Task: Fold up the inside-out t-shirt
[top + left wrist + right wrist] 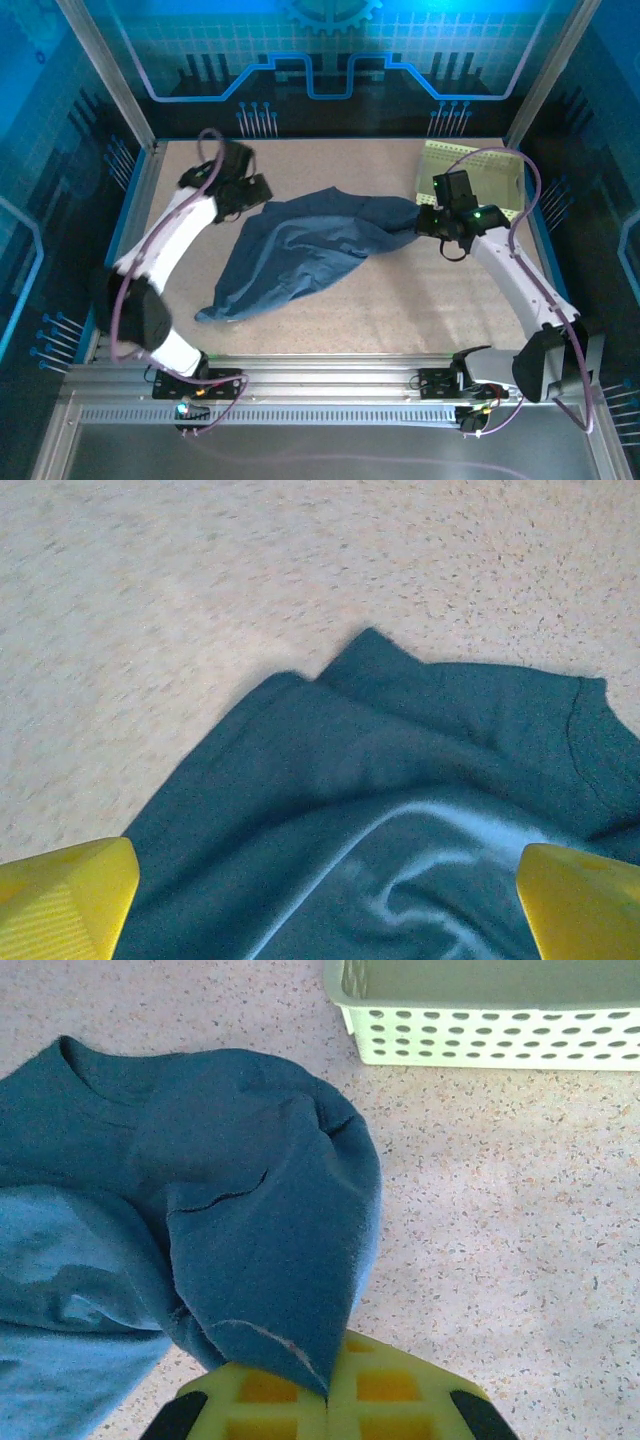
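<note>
Across the speckled beige worktop (pixel 400 310), you have the inside-out t-shirt (pixel 300 255) lying as a wrinkled, slanted heap in the middle. Its low corner points toward the near left and its high end reaches toward the far right. The folds overlap, so you cannot make out sleeves or hem from above.

Your left arm (pixel 185 230) reaches to the shirt's far left edge, and your right arm (pixel 510 270) reaches to its far right end.

Behind the right arm sits the pale yellow-green perforated basket (pixel 440 158) in the far right corner, apart from the shirt. The arm covers part of it from above. In the right wrist view the basket (pixel 500 1040) is cut off by the top edge, so you see a holed wall and a strip of plain inner side. You cannot tell what it holds.

The left jaws stand wide apart. Their yellow fingertips (pixel 60 900) sit in the two bottom corners of the left wrist view, with the t-shirt (pixel 400 810) spread between and beneath them. Its pointed edge lies on bare worktop, and a pale fold near the bottom is blurred. You cannot tell whether the tips touch the cloth.

The right jaws are clamped on the t-shirt (pixel 230 1190). A seamed fold narrows down into the closed pads at the bottom, and the frame's left edge cuts off the rest of the cloth.
</note>
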You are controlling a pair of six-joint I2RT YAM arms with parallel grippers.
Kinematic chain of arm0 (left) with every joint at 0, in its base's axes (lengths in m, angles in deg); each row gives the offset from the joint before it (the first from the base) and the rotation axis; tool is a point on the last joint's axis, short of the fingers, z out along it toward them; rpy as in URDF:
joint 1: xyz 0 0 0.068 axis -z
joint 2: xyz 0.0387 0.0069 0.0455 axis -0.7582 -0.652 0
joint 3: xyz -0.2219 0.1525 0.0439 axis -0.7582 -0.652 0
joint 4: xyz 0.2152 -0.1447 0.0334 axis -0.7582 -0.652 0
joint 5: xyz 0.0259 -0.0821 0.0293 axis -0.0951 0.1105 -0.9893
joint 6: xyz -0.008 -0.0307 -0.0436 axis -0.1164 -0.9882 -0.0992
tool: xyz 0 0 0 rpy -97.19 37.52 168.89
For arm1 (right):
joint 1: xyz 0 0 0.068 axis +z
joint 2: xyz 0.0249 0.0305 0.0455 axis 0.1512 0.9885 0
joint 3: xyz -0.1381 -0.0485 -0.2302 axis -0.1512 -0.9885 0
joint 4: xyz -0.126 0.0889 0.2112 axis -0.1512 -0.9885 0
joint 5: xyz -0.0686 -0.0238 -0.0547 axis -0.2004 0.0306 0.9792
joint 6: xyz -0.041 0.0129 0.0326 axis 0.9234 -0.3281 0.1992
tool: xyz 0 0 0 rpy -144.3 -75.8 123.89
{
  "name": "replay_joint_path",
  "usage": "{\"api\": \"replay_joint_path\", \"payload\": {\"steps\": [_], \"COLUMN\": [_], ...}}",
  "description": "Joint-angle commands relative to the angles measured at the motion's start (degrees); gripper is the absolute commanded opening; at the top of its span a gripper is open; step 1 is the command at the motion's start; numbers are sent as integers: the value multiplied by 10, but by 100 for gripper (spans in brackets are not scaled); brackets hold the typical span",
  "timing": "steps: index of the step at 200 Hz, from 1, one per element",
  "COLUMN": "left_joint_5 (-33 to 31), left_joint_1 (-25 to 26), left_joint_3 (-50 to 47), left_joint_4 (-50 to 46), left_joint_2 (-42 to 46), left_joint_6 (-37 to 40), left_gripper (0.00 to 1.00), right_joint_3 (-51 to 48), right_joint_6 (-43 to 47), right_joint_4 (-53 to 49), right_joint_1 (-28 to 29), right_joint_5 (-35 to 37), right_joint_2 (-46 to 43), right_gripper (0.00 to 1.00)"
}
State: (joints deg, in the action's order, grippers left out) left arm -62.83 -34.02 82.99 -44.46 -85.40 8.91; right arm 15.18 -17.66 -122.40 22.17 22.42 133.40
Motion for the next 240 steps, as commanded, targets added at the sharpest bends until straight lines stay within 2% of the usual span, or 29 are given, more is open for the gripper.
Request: {"api": "replay_joint_path", "payload": {"steps": [1,28,49,86,143,208,240], "left_joint_5": [-48,-83,-69,-20,3,13,20], "left_joint_1": [10,12,13,23,24,24,23], "left_joint_3": [106,197,237,207,187,180,182], "left_joint_4": [-63,-89,-101,-62,-39,-35,-37], "left_joint_2": [-129,-247,-305,-318,-339,-342,-337], "left_joint_6": [44,51,63,71,69,68,66], "left_gripper": [99,99,98,94,78,46,23], "right_joint_3": [-12,-51,-96,-156,-144,-124,-111], "right_joint_6": [-30,-69,-83,-83,-75,-73,-72], "right_joint_4": [-22,-52,-56,-35,-27,-29,-33], "right_joint_1": [-2,-2,-2,-2,0,0,0], "right_joint_5": [32,46,53,36,28,28,31], "right_joint_2": [-30,-63,-86,-107,-100,-98,-100], "right_gripper": [0,0,0,0,0,0,0]}}
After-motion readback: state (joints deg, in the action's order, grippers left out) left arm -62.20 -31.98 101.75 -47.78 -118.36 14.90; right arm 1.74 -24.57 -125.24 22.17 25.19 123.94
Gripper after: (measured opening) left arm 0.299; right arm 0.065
